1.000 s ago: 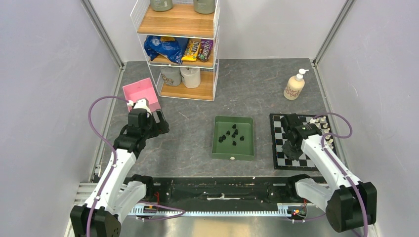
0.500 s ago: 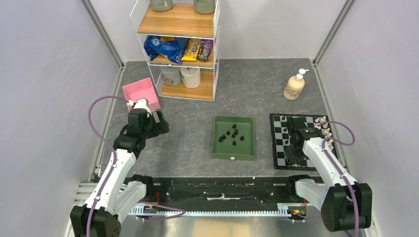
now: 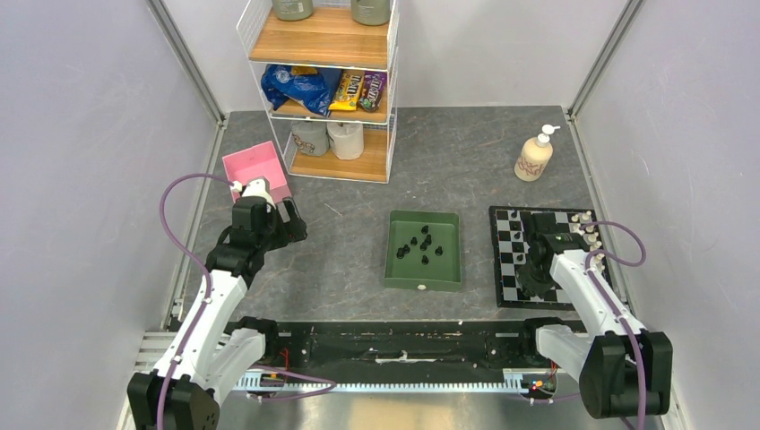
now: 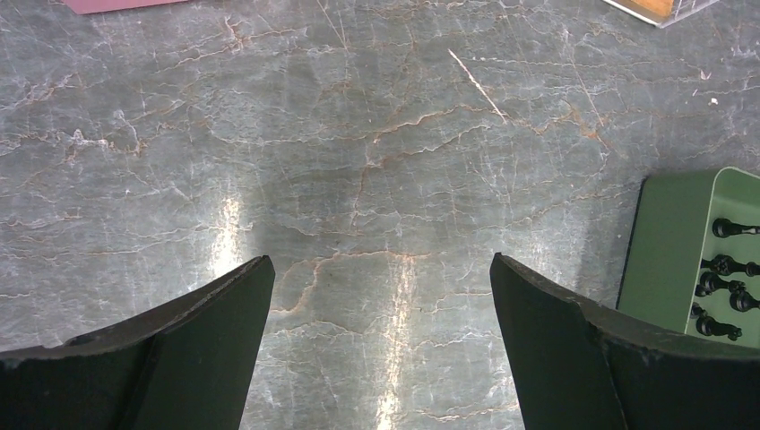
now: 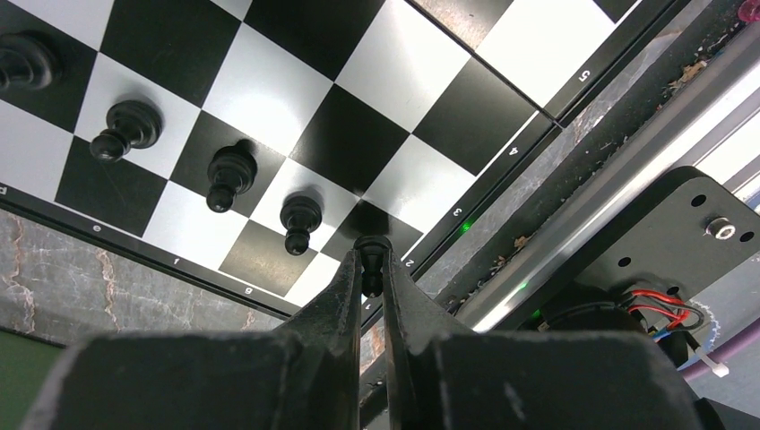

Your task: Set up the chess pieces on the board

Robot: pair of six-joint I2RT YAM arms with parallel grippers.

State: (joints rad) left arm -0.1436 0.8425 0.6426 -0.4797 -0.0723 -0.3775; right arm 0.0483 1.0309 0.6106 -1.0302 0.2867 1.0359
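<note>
Right hand [image 5: 372, 273] angled down, pinching a black piece [image 5: 372, 244] over the board [image 5: 349, 134] corner (left hand [image 4: 378, 269] gapes wide)

My left arm [image 3: 206, 313] and right arm [image 3: 587, 291]: white link shells, black joint housings. A purple cable [image 3: 164, 210] comes off each wrist. On my left gripper [image 4: 378, 260], fingers [image 4: 206, 345] are matte black, broad, tapered, with scuffed edges. My right gripper [image 5: 371, 260] is the same black.
</note>
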